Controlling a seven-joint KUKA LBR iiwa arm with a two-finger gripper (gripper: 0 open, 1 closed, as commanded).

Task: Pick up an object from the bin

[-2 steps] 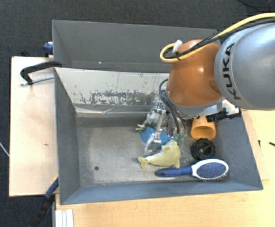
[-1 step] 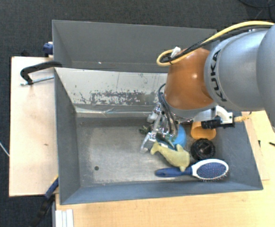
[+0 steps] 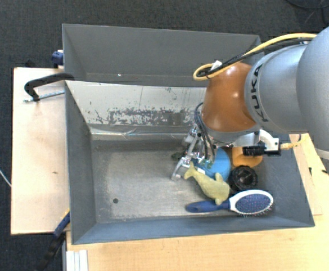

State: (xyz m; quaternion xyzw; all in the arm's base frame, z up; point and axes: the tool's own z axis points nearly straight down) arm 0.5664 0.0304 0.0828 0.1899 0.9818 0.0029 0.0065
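Note:
My gripper (image 3: 186,164) hangs low at the right of the bin, its metal fingers just left of the heap there. A pale yellow soft toy (image 3: 211,185) lies right under and beside the fingertips, touching or nearly touching them. Behind the toy sits a light blue round thing (image 3: 222,164), partly hidden by the gripper. A blue hairbrush with a white rim round its blue bristle face (image 3: 245,202) lies in front of the toy. I cannot make out whether anything is between the fingers.
A black round lid-like thing (image 3: 243,178) and an orange thing (image 3: 249,160) lie at the far right under the arm. The left and middle bin floor is bare grey metal. The arm's orange cover hangs over the right back.

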